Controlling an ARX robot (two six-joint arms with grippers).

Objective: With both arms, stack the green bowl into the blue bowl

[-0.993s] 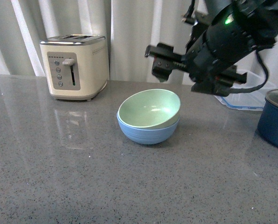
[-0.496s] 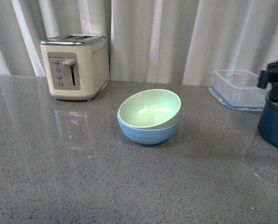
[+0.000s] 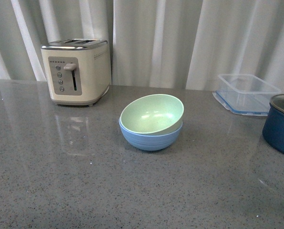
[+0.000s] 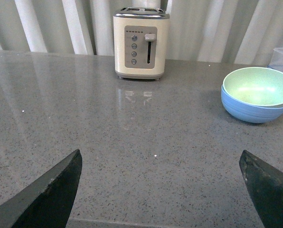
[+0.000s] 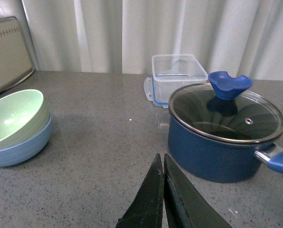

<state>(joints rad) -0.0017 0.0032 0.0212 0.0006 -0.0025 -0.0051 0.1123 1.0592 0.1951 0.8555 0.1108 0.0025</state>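
The green bowl [image 3: 151, 114] sits tilted inside the blue bowl [image 3: 150, 137] at the middle of the grey counter. Both also show in the left wrist view, green bowl [image 4: 258, 86] in blue bowl [image 4: 253, 110], and in the right wrist view, green bowl [image 5: 13, 116] in blue bowl [image 5: 23, 148]. Neither arm shows in the front view. My left gripper [image 4: 160, 164] is open and empty, well back from the bowls. My right gripper [image 5: 161, 161] is shut on nothing, between the bowls and the pot.
A cream toaster [image 3: 76, 70] stands at the back left. A clear plastic container [image 3: 244, 93] sits at the back right. A dark navy pot [image 3: 281, 124] with a glass lid [image 5: 226, 112] stands at the right edge. White curtains hang behind the counter.
The right arm, which hung above and behind the bowls a second ago, has pulled away to the right and out of the front view. The bowls have stayed put.
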